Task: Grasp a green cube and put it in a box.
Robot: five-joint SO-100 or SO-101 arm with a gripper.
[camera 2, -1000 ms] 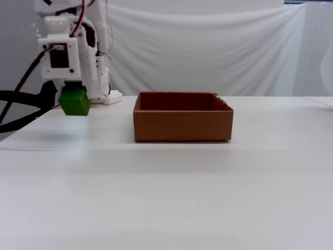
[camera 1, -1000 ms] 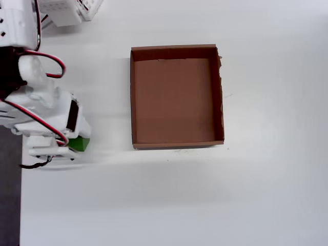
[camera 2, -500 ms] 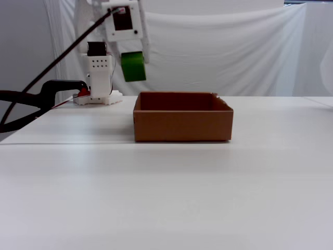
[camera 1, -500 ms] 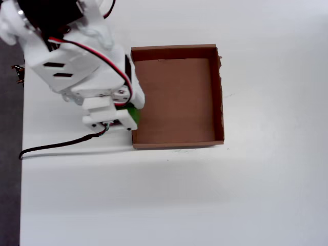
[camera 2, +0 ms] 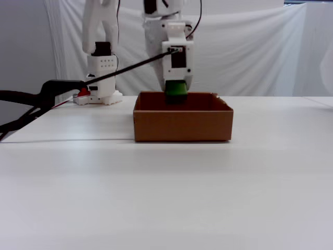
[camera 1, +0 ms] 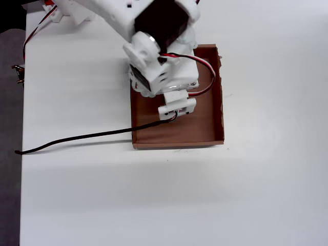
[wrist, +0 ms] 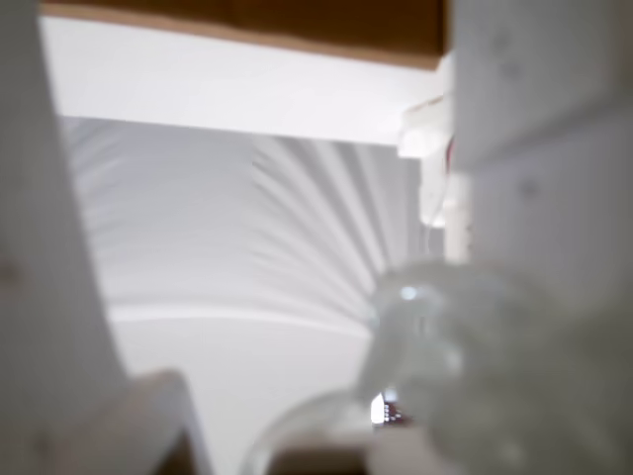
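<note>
green cube (camera 2: 176, 89) gripped, above box (camera 2: 182, 125)

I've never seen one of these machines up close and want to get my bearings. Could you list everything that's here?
box: one, brown cardboard, on the white table, below the pincer.
green cube: one, bright green, held in the pincer at the box's rim level in the fixed view; hidden by the arm in the overhead view.
cable: one, black, hanging above the table from its left edge to the arm in the overhead view.
table: one, white.
curtain: white, behind the table.
arm: one, white with red and black wires, over the box.
pincer: one, white, closed on the cube.
</note>
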